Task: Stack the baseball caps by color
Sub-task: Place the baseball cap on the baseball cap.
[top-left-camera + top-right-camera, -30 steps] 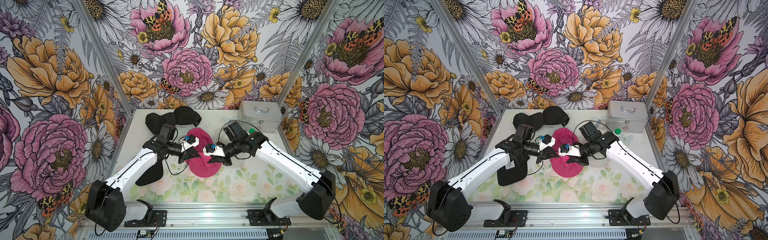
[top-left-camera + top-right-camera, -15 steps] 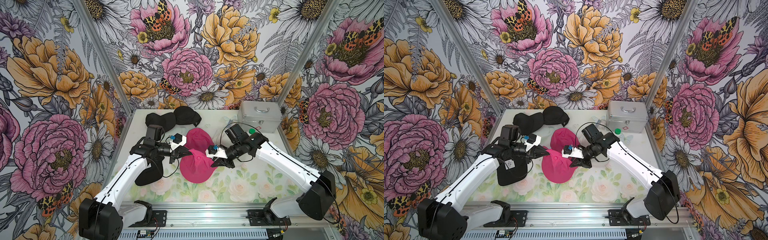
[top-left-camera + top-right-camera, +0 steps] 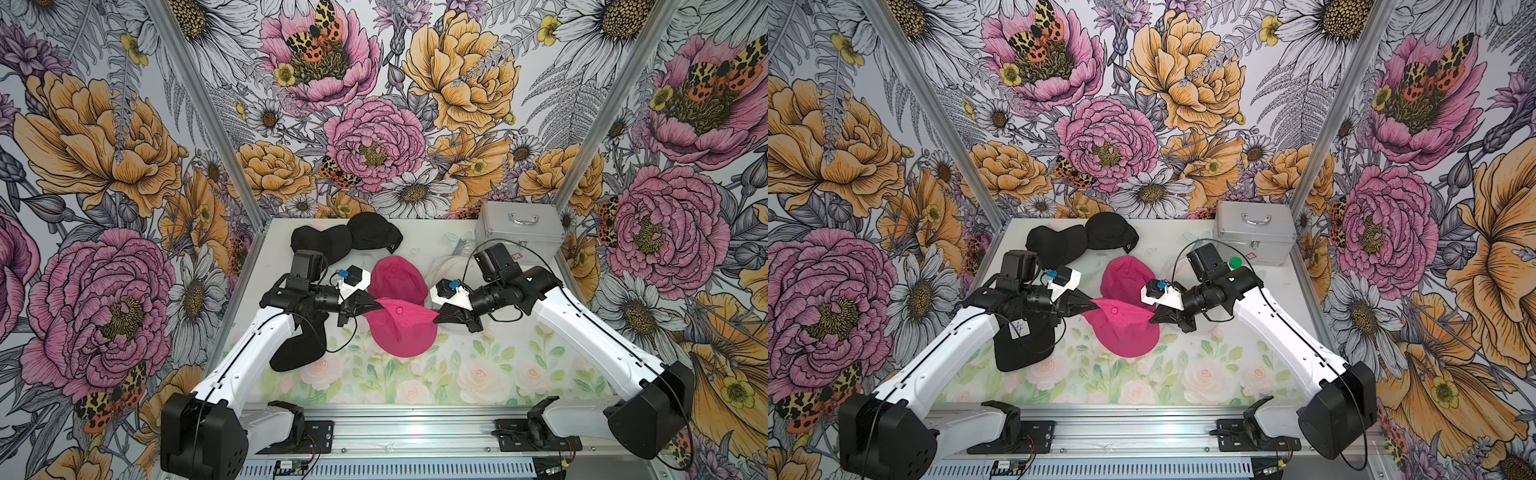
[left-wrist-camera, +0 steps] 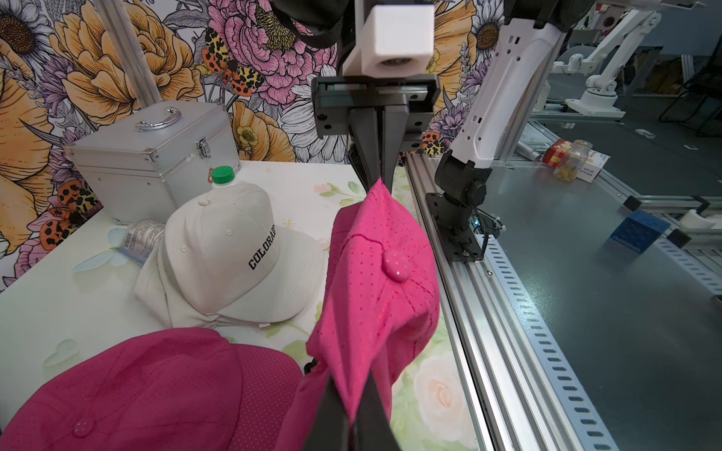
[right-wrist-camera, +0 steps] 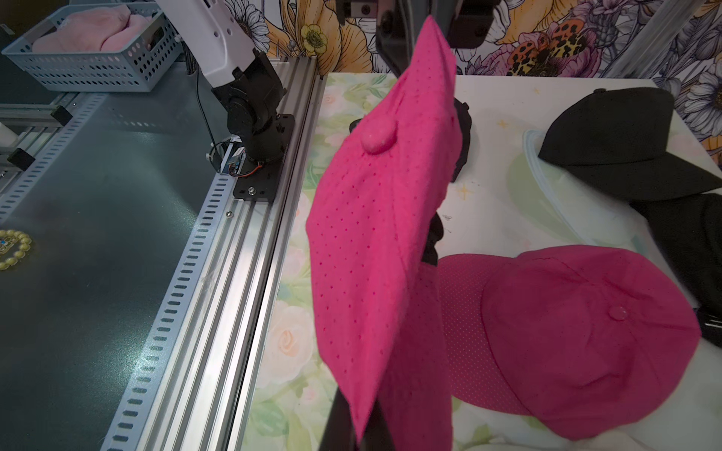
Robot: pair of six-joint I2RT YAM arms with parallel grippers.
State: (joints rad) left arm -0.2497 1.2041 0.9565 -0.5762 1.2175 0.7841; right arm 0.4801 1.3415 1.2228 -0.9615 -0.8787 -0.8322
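A hot pink baseball cap (image 3: pixel 403 328) (image 3: pixel 1121 328) hangs stretched between my two grippers above the table's middle. My left gripper (image 3: pixel 379 308) (image 4: pixel 353 410) is shut on one edge of it and my right gripper (image 3: pixel 435 319) (image 5: pixel 361 433) is shut on the opposite edge. A second pink cap (image 3: pixel 397 279) (image 5: pixel 586 332) lies just behind it. Two black caps (image 3: pixel 320 243) sit at the back left, and another black cap (image 3: pixel 299 345) lies under my left arm. A cream-white "COLORADO" cap (image 4: pixel 222 254) rests by the right arm.
A silver metal case (image 3: pixel 519 228) stands at the back right corner. A green-lidded bottle (image 3: pixel 1236 262) lies in front of it, behind the white cap. The aluminium rail (image 3: pixel 415 419) runs along the table's front edge.
My left gripper carried the pink cap a little to the left. The right gripper closed fully on the cap's other edge, and the cap now hangs between both.
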